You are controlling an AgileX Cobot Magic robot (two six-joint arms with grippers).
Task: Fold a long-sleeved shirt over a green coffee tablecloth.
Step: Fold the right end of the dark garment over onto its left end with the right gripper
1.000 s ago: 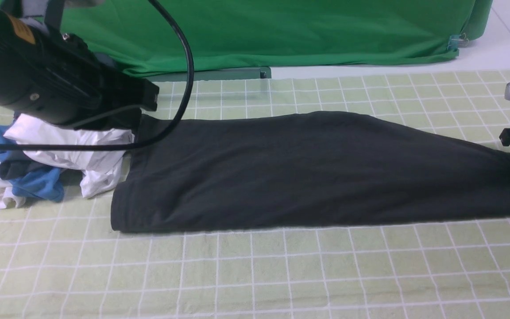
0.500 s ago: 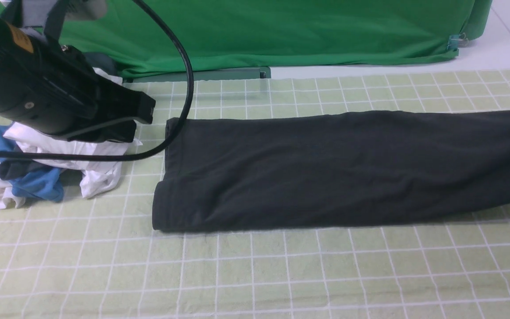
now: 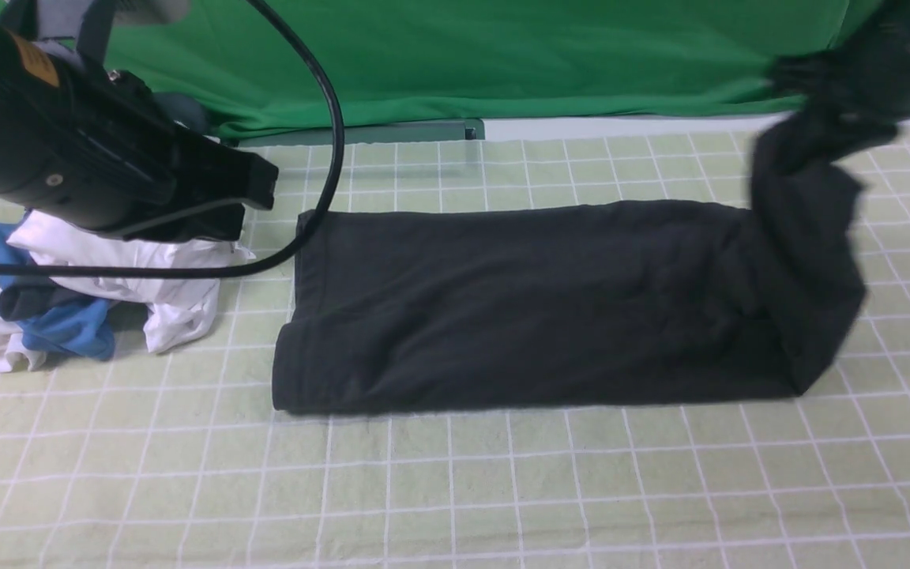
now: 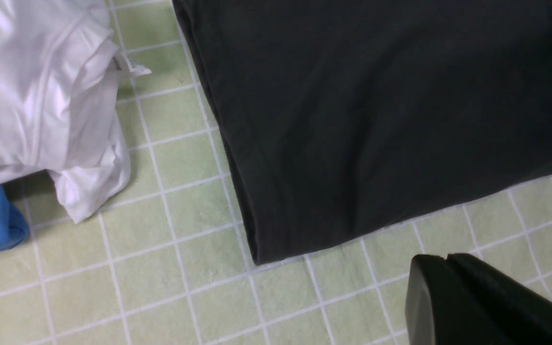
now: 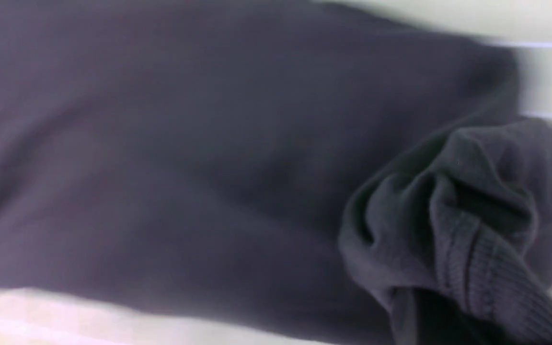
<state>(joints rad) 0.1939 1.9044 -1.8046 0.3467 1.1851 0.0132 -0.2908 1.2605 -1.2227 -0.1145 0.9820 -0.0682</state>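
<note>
Right gripper (image 3: 834, 103), blurred, seemingly pinched long-sleeved shirt (image 3: 518, 308) by its raised end over green coffee tablecloth (image 3: 455, 490). Left gripper (image 4: 446, 270) hung closed, empty.

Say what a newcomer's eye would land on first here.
The long-sleeved shirt dominates, a dark band lying across the middle of the green coffee tablecloth. Its right end hangs lifted off the cloth, gripped by the right claw. At the left, a crumpled pile of white and blue garments sits partly hidden by the bulky left arm.
</note>
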